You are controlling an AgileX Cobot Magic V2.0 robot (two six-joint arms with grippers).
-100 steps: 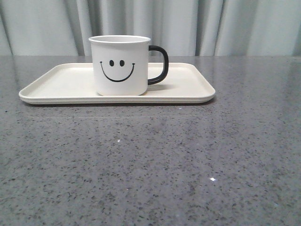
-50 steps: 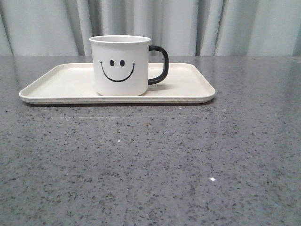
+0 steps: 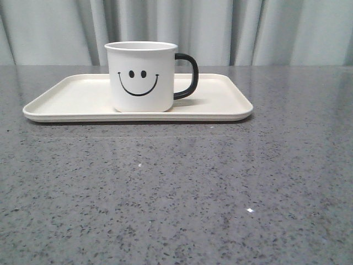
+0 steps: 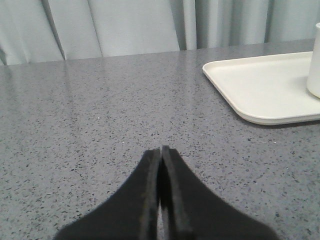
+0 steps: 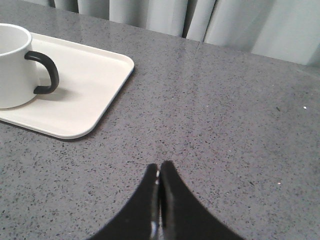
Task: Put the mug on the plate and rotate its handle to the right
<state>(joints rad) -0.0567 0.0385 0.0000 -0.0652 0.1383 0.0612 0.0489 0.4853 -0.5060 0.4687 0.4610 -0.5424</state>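
Observation:
The white mug (image 3: pixel 141 76) with a black smiley face stands upright on the cream plate (image 3: pixel 71 96) in the front view. Its black handle (image 3: pixel 187 76) points right. Neither gripper shows in the front view. In the left wrist view my left gripper (image 4: pixel 160 149) is shut and empty over the bare table, apart from the plate (image 4: pixel 265 85); the mug's edge (image 4: pixel 315 65) shows at the frame's border. In the right wrist view my right gripper (image 5: pixel 159 165) is shut and empty, apart from the plate (image 5: pixel 95 85), the mug (image 5: pixel 15 65) and the handle (image 5: pixel 46 72).
The grey speckled table (image 3: pixel 176 187) stretches in front of the plate and to both sides. A pale grey curtain (image 3: pixel 231 30) hangs behind the table's far edge.

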